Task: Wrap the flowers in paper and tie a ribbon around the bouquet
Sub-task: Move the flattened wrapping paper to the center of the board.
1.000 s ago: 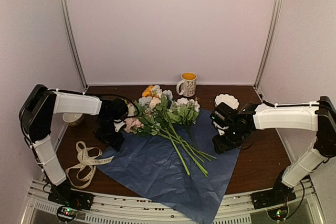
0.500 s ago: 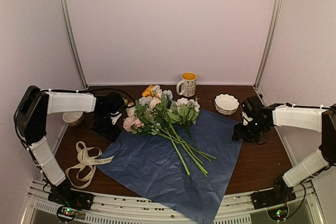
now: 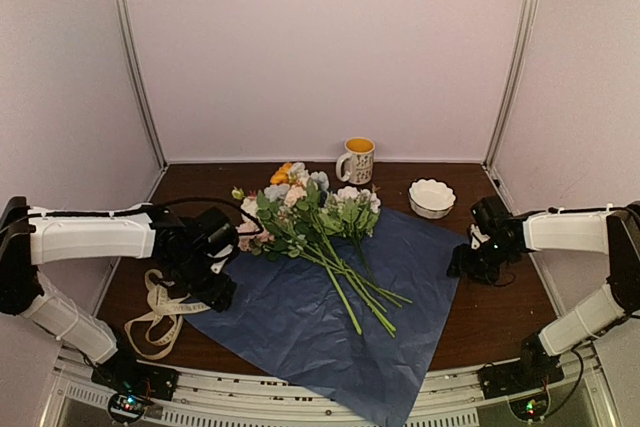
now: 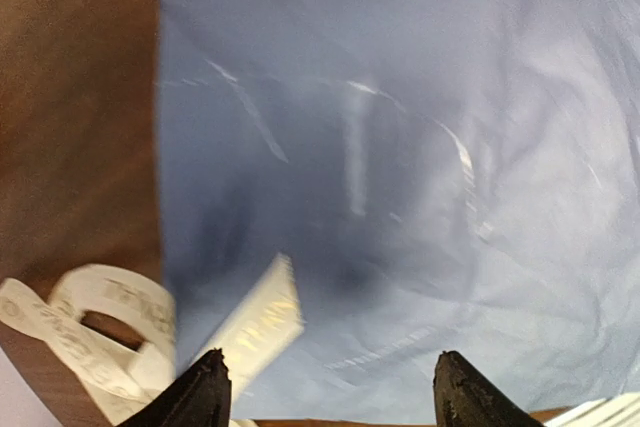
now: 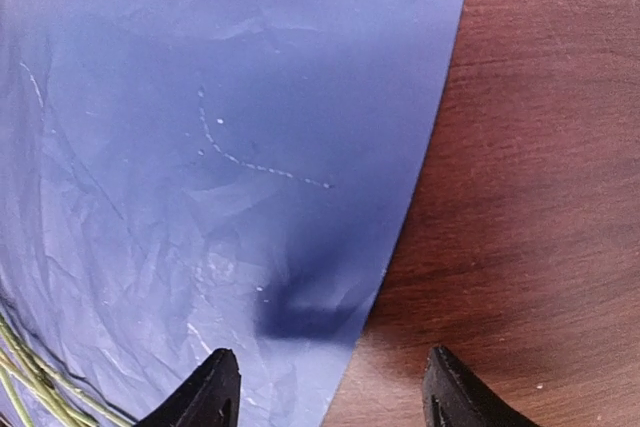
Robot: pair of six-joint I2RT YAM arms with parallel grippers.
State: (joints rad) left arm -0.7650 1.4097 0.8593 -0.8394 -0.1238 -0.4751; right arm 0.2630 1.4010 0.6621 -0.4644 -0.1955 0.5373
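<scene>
The flowers (image 3: 318, 215) lie across the blue paper (image 3: 330, 317), blooms toward the back, stems (image 3: 365, 299) pointing to the front right. The cream ribbon (image 3: 165, 309) loops on the table left of the paper, one end (image 4: 258, 315) resting on the sheet's left edge. My left gripper (image 3: 218, 292) hovers open over that left edge (image 4: 330, 392), nothing between its fingers. My right gripper (image 3: 468, 265) is open above the paper's right edge (image 5: 328, 387), straddling the border of paper (image 5: 220, 147) and wood. No wrapped bouquet exists; the flowers lie loose.
A mug (image 3: 357, 159) with yellow inside stands at the back centre. A white scalloped bowl (image 3: 431, 197) sits behind the right gripper. The paper's front corner (image 3: 385, 402) overhangs the table's near edge.
My left gripper has drawn back from the flower heads toward the front, now over the paper's left edge by the ribbon. My right gripper moved right to the paper's right edge and opened wider.
</scene>
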